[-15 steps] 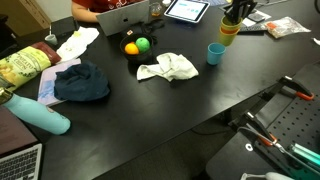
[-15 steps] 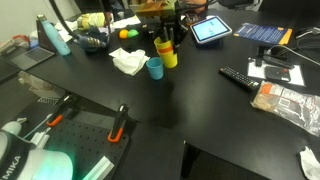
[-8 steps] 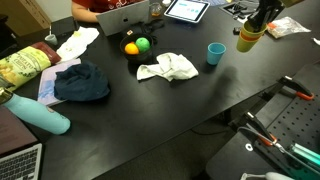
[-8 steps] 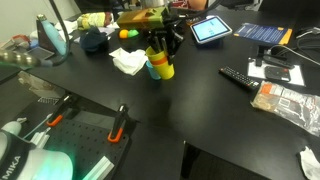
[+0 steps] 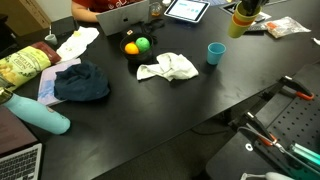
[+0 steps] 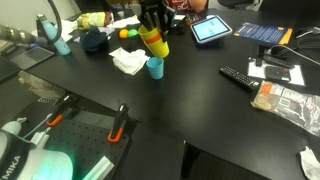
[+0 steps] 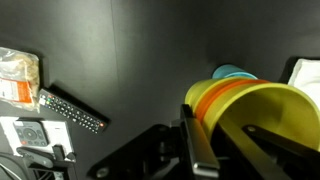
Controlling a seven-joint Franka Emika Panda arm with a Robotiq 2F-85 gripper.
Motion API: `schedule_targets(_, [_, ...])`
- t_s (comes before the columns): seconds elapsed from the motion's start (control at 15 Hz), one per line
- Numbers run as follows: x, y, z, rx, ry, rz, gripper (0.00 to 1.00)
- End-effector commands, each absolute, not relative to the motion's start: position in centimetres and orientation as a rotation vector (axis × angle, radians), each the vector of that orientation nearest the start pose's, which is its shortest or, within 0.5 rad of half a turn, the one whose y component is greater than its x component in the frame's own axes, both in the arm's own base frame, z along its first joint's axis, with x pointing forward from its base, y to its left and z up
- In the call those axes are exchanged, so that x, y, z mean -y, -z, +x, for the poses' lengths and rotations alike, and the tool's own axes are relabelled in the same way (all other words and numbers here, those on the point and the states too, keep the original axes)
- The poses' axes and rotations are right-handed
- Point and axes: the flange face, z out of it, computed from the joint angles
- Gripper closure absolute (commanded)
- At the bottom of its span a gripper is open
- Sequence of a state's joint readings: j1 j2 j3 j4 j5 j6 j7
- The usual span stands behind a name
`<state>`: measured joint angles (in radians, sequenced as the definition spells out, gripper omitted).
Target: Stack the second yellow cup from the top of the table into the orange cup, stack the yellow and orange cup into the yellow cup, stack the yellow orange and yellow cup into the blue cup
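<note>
1. A yellow cup (image 7: 262,108) fills the lower right of my wrist view, mouth towards the camera.
2. The orange cup (image 7: 212,100) shows as a band along its left edge.
3. The fingers (image 7: 200,148) pinch the yellow cup's wall, one outside and one inside the mouth.
4. The blue cup (image 7: 235,72) peeks out just above the yellow cup.
5. A remote (image 7: 75,110) lies on the black desk (image 7: 140,60), well left of the yellow cup.

Four cups are showing: two yellow cups (image 7: 265,108), one orange cup (image 7: 218,98), one blue cup (image 5: 215,52) | two balls are lying: one orange ball (image 5: 130,47), one green ball (image 5: 142,43) | the surface (image 5: 200,100) is carrying one white cloth (image 5: 168,67), one dark cloth (image 5: 82,82), one remote (image 6: 240,77), one bottle (image 5: 40,115), one tablet (image 5: 187,10)
</note>
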<state>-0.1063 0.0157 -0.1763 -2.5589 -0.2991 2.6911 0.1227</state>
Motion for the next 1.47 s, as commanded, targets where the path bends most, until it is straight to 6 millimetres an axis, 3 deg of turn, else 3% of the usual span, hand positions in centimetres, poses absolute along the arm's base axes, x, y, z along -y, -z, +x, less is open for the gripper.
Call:
schedule_targets(0.0, [9.3,-27.2,47.4,-0.126,0.169,-3.274,0.97])
schedule_targets(0.13, [7.6,-26.6,48.4,-0.063,0.164,-3.264,0.97])
schedule_targets(0.4, [6.4,-24.6,49.6,-0.008,0.097,-3.264,0.97])
schedule_targets(0.93, [6.7,-20.5,50.2,0.046,-0.015,-3.265,0.97])
schedule_targets(1.27, [7.0,-19.1,50.4,0.065,-0.064,-3.255,0.97])
schedule_targets(1.33, [7.0,-18.9,50.4,0.066,-0.072,-3.248,0.64])
schedule_targets(1.4, [7.0,-19.0,50.3,0.073,-0.081,-3.232,0.64])
